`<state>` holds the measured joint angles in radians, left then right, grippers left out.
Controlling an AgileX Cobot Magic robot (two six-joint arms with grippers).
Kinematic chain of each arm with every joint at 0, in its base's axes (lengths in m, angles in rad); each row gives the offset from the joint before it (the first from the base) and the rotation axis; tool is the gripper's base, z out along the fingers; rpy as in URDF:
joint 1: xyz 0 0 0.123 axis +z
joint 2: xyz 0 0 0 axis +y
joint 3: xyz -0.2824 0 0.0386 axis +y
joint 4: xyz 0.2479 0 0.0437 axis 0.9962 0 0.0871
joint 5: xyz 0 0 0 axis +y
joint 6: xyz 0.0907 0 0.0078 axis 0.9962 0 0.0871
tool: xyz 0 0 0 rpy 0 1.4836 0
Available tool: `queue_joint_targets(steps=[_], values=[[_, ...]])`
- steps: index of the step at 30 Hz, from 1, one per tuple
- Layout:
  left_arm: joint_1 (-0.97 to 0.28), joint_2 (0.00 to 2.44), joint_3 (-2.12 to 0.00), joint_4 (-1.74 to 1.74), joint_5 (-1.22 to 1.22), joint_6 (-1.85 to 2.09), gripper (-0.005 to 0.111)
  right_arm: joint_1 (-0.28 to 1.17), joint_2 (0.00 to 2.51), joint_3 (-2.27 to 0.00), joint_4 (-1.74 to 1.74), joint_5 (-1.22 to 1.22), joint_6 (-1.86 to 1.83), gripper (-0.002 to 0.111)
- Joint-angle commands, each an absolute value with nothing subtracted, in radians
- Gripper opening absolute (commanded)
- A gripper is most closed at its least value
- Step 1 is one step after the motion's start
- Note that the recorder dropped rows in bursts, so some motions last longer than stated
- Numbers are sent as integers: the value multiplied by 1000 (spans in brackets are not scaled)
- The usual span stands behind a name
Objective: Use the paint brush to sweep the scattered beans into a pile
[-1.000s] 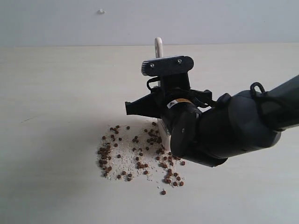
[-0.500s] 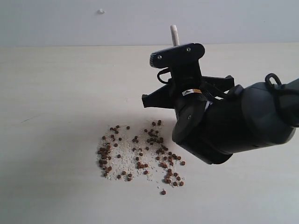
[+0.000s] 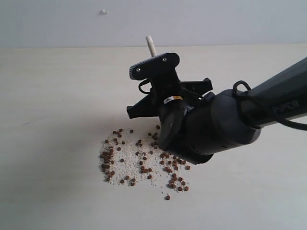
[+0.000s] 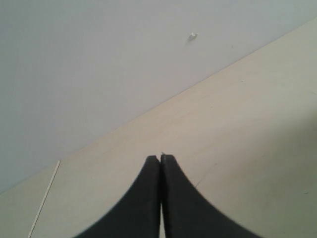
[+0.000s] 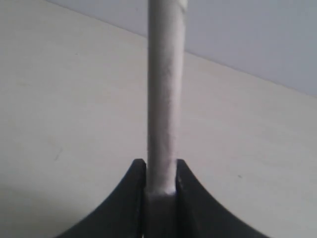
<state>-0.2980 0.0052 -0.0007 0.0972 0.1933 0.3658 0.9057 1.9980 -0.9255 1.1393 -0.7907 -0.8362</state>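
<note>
One pale tabletop [image 3: 57, 96] fills most of the exterior view, with a grey-white wall [image 3: 216, 21] behind it.

Right arm [image 3: 225, 124]: dark, bulky, enters from the right edge of the view and reaches to mid-tabletop. White lettering "PIPER" is readable on its forearm. A small yellow label sits on the wrist, text too small to read.

Brush [image 5: 166, 89]: only the pale wooden handle shows. It stands nearly upright, its top leaning slightly left in the exterior view, and its end sticks out above the black bracket on the wrist. The ferrule and bristles are hidden behind the arm, so contact with the tabletop cannot be told.

Right claw [image 5: 158, 168]: jaws clamped on the handle, one black finger on each side.

Left claw [image 4: 160, 161]: jaws pressed together, nothing between them. It points across bare tabletop toward the wall, well short of it, and is out of the exterior view.

Beans [image 3: 144, 158]: dozens, reddish-brown, in a loose patch on the tabletop just in front of the wrist. The patch's right part lies under the arm's edge. It is denser along its left side, and one bean lies a little apart at the near edge.

Crumbs [image 3: 125, 163]: fine, whitish, mixed through the patch.

Speck [image 3: 104, 11]: small, white, on the wall.
</note>
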Motion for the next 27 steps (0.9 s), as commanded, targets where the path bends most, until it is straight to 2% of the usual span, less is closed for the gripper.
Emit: queue_joint_targets(steps=[1,12,16,21,27], values=[[-302,0,0,96,193,364,0,905,2003,-978,1107,-695,-787,0],[-314,0,0,96,193,363,0,907,1924,-995,1123,-706,-819,0],[-314,0,0,96,193,363,0,948,1874,-995,1116,-704,-810,0],[-314,0,0,96,193,363,0,1045,1888,-995,960,-714,-531,0],[-314,0,0,96,193,363,0,1115,1990,-995,790,-872,-111,0]])
